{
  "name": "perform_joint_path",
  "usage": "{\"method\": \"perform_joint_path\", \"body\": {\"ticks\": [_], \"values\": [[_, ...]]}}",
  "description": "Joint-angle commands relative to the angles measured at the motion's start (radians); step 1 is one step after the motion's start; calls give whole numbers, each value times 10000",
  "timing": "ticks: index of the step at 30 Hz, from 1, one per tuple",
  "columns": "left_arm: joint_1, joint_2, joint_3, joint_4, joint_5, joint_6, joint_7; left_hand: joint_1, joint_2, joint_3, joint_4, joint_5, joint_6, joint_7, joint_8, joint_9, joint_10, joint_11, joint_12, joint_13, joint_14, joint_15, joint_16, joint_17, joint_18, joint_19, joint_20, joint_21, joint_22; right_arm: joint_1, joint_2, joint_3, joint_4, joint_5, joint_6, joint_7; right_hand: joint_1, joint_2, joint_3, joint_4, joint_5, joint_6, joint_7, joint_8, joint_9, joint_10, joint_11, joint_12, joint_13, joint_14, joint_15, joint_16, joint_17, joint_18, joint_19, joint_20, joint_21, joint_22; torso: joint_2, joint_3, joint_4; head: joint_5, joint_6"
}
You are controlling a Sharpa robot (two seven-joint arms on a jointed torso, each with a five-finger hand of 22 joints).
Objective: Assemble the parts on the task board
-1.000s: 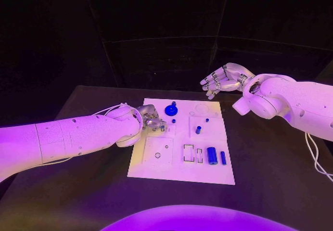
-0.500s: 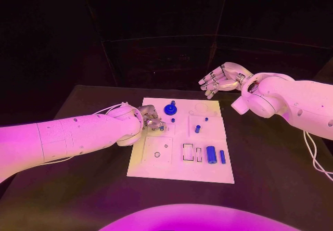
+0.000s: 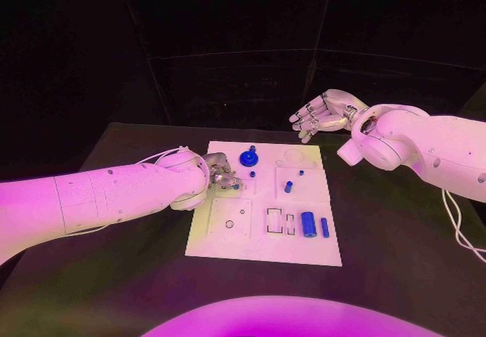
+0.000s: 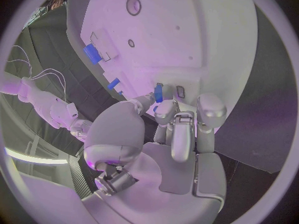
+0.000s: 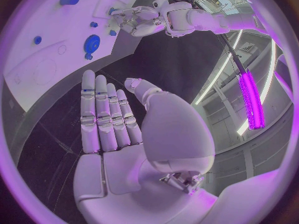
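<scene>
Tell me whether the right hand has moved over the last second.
Yes, slightly: the right hand has drifted towards the picture's left, relative to the white task board's far edge, hovering open.

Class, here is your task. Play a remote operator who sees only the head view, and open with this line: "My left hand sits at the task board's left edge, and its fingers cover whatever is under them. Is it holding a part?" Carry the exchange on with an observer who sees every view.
Observer: Yes. In the left wrist view the left hand pinches a small blue part at its fingertips, just over the task board.
Operator: Is there anywhere near for it to go?
Observer: A small rectangular slot in the board lies right beside the part.
Operator: And my right hand, up past the far edge?
Observer: In the right wrist view the right hand holds nothing: fingers straight, palm bare.
</scene>
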Motion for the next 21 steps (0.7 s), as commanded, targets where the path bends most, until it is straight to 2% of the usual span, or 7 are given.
{"method": "perform_joint_path", "body": {"ticks": [1,6,21], "values": [[-36,-22,-38,7,-77,490,-220,73,-60,1461,-1389,22,-28,-80,58,2,63,7,41,9,988,-42,42,2408,-125,69,-9,33,4,22,11,4,6,-1,114,39,-124,8,-22,56,-31,-65,7,-26,6,-52,-18,-51,-5,-54,22,-29,-9,1,-58,20,-60,-14,-3,-1,10,-3,-38],[-35,-62,-38,55,-74,540,-234,72,-72,1464,-1391,22,-28,-82,64,8,69,5,51,20,990,-43,48,2419,-129,77,-10,44,23,22,11,4,13,110,160,20,-149,20,-24,78,-30,-67,6,-21,7,-61,-18,-45,-4,-49,22,-19,-15,5,-64,26,-81,-25,-3,-4,10,-35,-60],[-34,-36,-36,16,-72,602,-213,96,-82,1523,-1404,23,-18,-96,102,40,111,-7,109,93,993,-49,53,2430,-136,96,-15,69,68,20,25,3,7,163,180,11,-161,22,-26,88,-30,-70,6,-20,8,-68,-17,-43,-4,-48,23,-14,-19,8,-67,30,-93,-32,-2,0,3,-10,-83]]}}
